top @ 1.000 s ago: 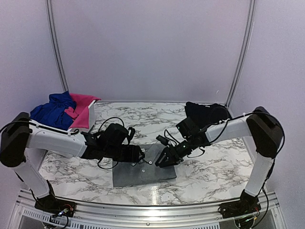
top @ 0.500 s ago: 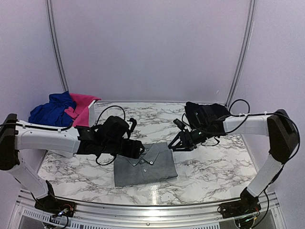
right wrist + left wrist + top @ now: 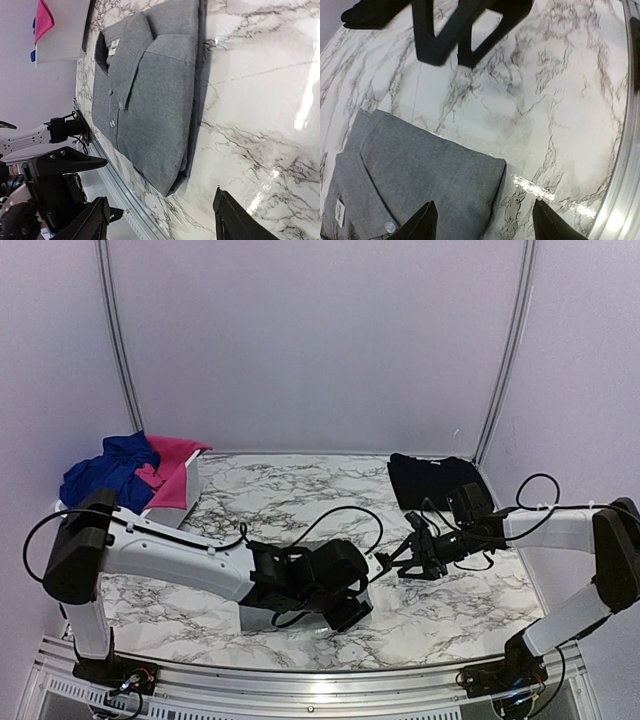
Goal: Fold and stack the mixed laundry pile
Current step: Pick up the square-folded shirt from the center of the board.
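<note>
A folded grey collared button shirt (image 3: 150,85) lies flat near the table's front edge; in the top view my left arm covers most of the shirt (image 3: 260,618). My left gripper (image 3: 485,222) hangs open over the shirt's (image 3: 415,175) near right corner, one finger above cloth, the other above marble. My right gripper (image 3: 160,215) is open and empty, off to the shirt's right (image 3: 398,565). A folded black garment (image 3: 430,478) lies at the back right. Royal blue (image 3: 105,472) and hot-pink (image 3: 175,468) pieces sit piled in the basket at the left.
The white plastic basket (image 3: 190,492) stands at the back left of the marble table. The metal rail (image 3: 320,680) runs along the table's near edge, close to the shirt. Cables loop over both arms.
My left arm has swung right across the shirt to its right corner. My right gripper has pulled back to the right, away from the shirt. The shirt lies folded.
</note>
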Controlling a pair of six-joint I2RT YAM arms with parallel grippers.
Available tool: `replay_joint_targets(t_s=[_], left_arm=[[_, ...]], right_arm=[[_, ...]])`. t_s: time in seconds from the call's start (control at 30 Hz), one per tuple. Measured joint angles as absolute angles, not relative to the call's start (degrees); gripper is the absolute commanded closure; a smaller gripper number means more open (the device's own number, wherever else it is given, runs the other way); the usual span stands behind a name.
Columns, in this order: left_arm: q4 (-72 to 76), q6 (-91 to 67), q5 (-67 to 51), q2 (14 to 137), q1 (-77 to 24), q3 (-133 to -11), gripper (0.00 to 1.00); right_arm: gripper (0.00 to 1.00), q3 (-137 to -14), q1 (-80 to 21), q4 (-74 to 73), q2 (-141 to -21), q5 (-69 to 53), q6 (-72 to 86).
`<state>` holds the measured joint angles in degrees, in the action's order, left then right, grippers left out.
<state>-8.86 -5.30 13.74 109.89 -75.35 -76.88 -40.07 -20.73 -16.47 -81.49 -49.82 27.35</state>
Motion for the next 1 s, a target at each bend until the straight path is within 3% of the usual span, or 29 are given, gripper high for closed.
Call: replay_joint_targets(t_s=[0.13,0.3,0.47,0.53,0.83,1.0], left_arm=[[-9.5,-3.0,13.6,115.4,-75.5,-78.3,0.38],[-9.6,-1.9,14.2,120.4,-75.4,-79.1,0.75],[-8.3,-2.3,14.3,119.5,-75.3,-78.7,0.99],[-6.5,-2.6,13.6,117.3,-74.8,-75.9,1.0],[0.2,-6.0,12.5,108.8,-73.4,-70.6,1.0],[2.0,-7.1,12.5,108.6,-73.3,-69.9,1.0]], right_arm=[[0.27,-37.8,-20.3,-16.0,-80.5,-49.9,29.0],[0.2,-35.0,-20.3,-13.4,-80.1,-50.3,30.6],[0.07,-31.0,-20.4,-8.9,-80.8,-50.9,34.7],[0.02,-29.8,-20.9,-5.9,-81.3,-51.2,37.6],[0.02,-28.6,-27.0,11.2,-85.5,-50.9,51.8],[0.12,-28.8,-30.5,20.3,-89.4,-49.0,59.7]])
